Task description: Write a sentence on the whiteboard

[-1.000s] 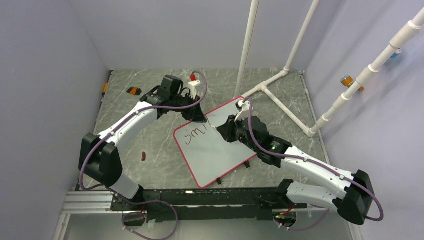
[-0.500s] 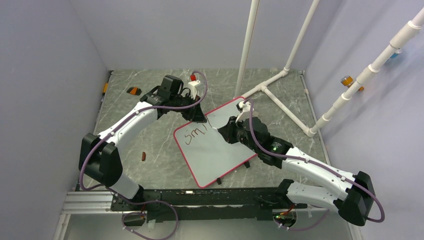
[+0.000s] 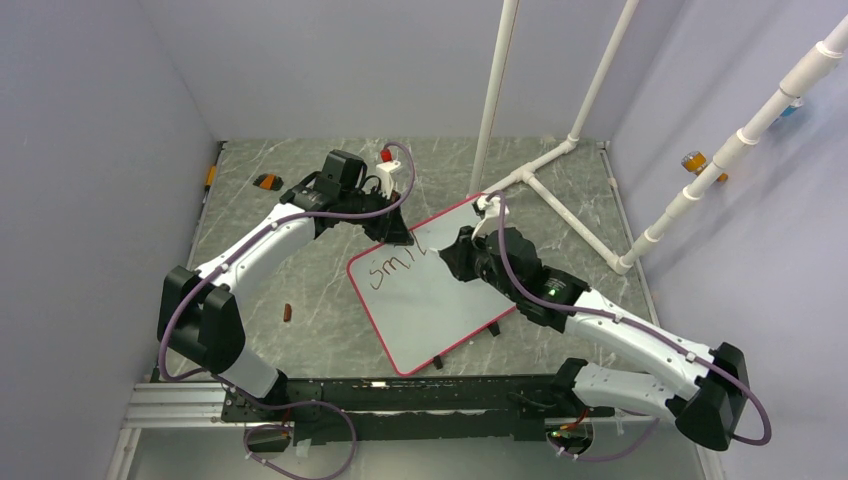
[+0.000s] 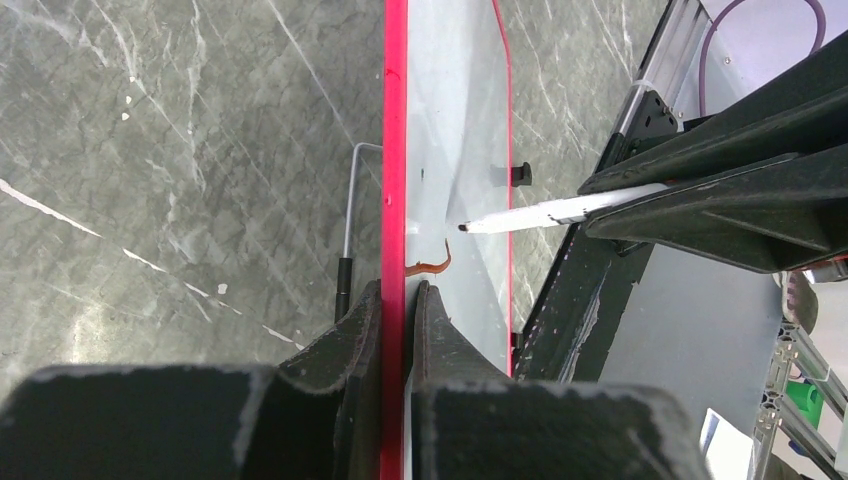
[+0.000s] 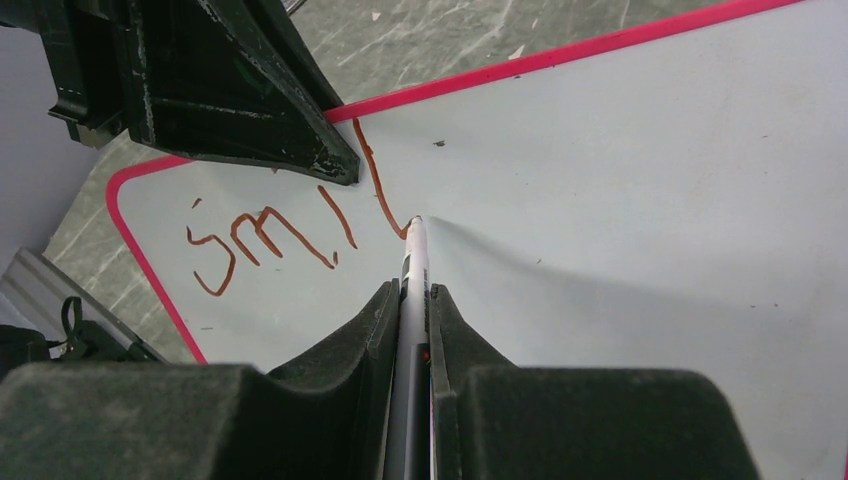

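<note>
Top view: whiteboard (image 3: 440, 315) lies abt mid-counter (image 3: 300, 340), turned cornerwise w/ one corner twd the near edge. Left end effector (image 3: 398, 236) sits on the board's far-left edge. Right end effector (image 3: 447, 258) is over the board's far half, just right of the sentence (image 3: 388, 272), so far only a few brown letters. Left wrist view: left end effector is narrow, one finger each side of the red rim (image 4: 394, 150), pinching the board edge-on. The marker (image 4: 560, 211) comes in from the right, tip at or just off the white face, near a short brown stroke. Right wrist view: right end effector is clamped narrow on the marker barrel, which runs straight out btwn the fingers twd the far rim. Tip touches the board at the foot of an "l"; letters read approx "smil". The next stroke, I'd judge, turns on this: blank board lies right of the tip along the writing line, away from the left end effector, which is just beside the top of the "l". Right arm writes, left only steadies. First word unfinished, so most of the task is ahead.
</note>
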Tool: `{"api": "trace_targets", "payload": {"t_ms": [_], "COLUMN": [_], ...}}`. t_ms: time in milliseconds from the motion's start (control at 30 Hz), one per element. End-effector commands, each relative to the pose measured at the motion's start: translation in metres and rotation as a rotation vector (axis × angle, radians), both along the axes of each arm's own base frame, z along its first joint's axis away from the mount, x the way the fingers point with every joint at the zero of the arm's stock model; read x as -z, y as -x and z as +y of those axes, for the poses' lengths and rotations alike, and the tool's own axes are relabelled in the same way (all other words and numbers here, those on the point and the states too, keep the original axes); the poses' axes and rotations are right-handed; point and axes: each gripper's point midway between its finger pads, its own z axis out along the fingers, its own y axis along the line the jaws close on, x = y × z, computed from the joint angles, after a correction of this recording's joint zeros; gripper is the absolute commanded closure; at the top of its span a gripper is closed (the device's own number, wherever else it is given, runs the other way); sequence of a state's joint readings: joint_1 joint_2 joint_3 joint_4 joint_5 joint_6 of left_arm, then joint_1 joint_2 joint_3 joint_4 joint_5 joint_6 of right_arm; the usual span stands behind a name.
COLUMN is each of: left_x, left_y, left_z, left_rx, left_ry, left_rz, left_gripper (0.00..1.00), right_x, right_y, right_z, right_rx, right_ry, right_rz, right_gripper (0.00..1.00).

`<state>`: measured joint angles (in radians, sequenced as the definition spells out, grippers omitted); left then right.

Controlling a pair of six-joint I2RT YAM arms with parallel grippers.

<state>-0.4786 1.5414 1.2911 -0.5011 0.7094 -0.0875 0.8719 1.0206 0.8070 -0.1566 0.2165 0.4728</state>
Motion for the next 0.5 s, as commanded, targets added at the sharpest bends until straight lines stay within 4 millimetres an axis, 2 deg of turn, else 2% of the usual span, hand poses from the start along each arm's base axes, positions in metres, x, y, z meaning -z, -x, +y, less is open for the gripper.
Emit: {"api": "trace_targets", "payload": {"t_ms": [0, 467], "left_x": [-0.024, -0.027], "left_y": [-0.031, -0.029], "left_z": [0.008, 0.009], "left_rx": [-0.057, -0.058], "left_ry": [-0.034, -0.03], "left_rz": [-0.195, -0.202], "left_gripper": [1.0, 1.0], "right_x": [-0.04, -0.041], "right_y": [-0.003, -0.012], "right_z": [-0.006, 0.006], "right_rx": [0.023, 0.014], "right_ry": [-0.063, -0.09], "right_rz": [-0.077, -0.079], "right_gripper": [1.0, 1.0]}}
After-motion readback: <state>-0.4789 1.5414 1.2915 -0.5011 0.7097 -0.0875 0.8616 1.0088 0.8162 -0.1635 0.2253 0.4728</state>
